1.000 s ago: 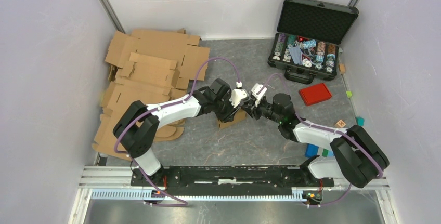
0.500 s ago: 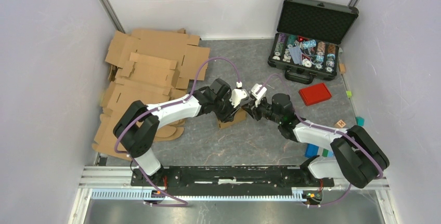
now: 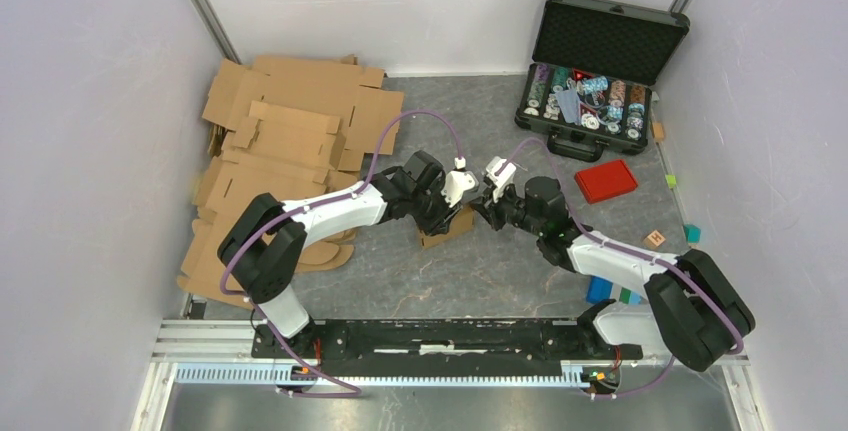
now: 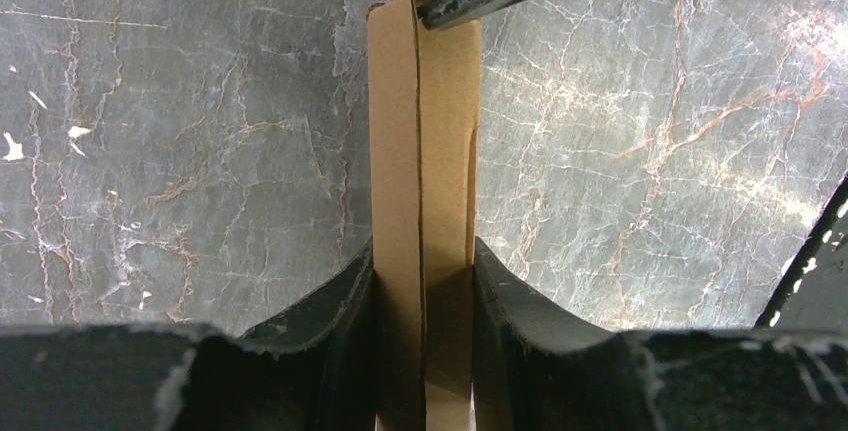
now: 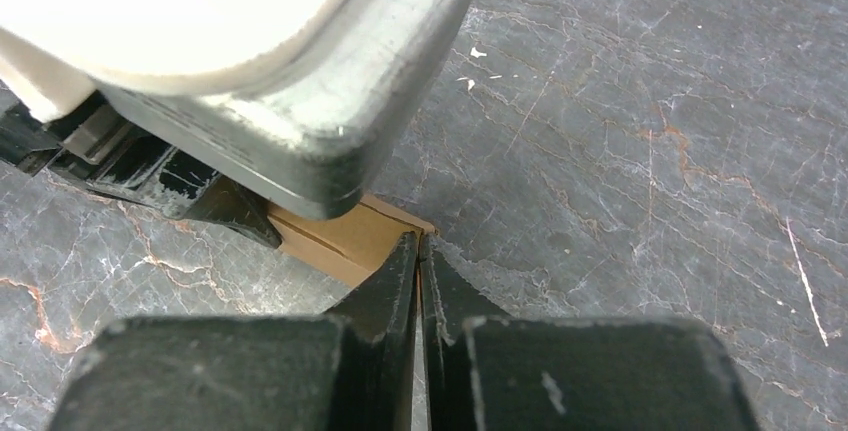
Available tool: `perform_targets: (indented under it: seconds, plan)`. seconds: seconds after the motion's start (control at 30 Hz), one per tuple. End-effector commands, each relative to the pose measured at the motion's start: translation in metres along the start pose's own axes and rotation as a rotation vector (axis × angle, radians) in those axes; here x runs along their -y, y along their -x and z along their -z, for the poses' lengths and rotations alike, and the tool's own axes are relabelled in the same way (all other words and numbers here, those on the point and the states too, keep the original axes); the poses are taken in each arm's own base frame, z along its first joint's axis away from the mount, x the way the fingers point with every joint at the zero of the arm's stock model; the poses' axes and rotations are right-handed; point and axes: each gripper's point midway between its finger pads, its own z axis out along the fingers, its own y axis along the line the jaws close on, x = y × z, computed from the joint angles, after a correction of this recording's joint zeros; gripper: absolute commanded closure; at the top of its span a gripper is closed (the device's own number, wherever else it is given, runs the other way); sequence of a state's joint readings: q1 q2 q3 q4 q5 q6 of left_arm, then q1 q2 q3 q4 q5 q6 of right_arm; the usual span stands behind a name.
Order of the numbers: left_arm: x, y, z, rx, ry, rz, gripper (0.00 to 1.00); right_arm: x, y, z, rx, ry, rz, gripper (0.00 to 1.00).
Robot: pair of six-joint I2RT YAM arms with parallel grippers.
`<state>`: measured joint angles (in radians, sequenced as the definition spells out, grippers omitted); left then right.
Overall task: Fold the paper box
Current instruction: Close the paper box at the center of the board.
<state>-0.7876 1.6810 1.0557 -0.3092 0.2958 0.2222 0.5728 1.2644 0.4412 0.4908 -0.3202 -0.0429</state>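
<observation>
The paper box (image 3: 447,229), small and plain brown, sits mid-table between my two arms. My left gripper (image 3: 455,213) is shut on it. In the left wrist view the box (image 4: 420,151) stands as a narrow upright strip clamped between both black fingers, my left gripper (image 4: 422,251) gripping its two sides. My right gripper (image 3: 482,213) meets the box from the right. In the right wrist view its jaws (image 5: 418,241) are pressed together on the thin corner edge of the box (image 5: 345,236), under the left gripper's white body (image 5: 250,61).
Flat cardboard sheets (image 3: 290,141) are piled at the back left. An open black case (image 3: 600,61) with small items stands at the back right, a red lid (image 3: 606,180) in front of it. Small blocks (image 3: 655,238) and a blue one (image 3: 598,289) lie at the right.
My right gripper has closed from partly open to shut at the box's corner, and the right arm has shifted slightly. The left gripper has kept its hold unmoved.
</observation>
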Motion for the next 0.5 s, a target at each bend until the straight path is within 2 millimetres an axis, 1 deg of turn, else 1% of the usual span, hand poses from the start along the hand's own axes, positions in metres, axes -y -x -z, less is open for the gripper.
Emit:
perform_targets:
  seconds: [0.0, 0.07, 0.17, 0.23, 0.37, 0.47]
  plan:
    - [0.0012, 0.0043, -0.0029, -0.003, -0.018, -0.021, 0.75, -0.0007, 0.0141, -0.0047, 0.011, 0.015, -0.02, 0.86]
    - [0.0015, 0.0041, -0.0031, -0.003, -0.02, -0.019, 0.75, 0.0018, 0.0122, -0.0053, 0.005, 0.005, -0.006, 0.79]
    - [0.0019, 0.0041, -0.0032, -0.003, -0.022, -0.019, 0.75, 0.0021, 0.0123, -0.0072, 0.011, 0.009, 0.008, 0.75]
    - [0.0016, 0.0044, -0.0035, -0.003, -0.021, -0.02, 0.75, 0.0046, 0.0122, -0.0091, 0.014, 0.0, 0.017, 0.76]
    - [0.0013, 0.0037, -0.004, -0.005, -0.021, -0.019, 0.75, 0.0081, 0.0141, -0.0114, 0.024, -0.016, 0.02, 0.89]
    - [0.0013, 0.0038, -0.0042, -0.006, -0.02, -0.019, 0.75, 0.0071, 0.0171, -0.0108, 0.032, -0.013, 0.006, 0.95]
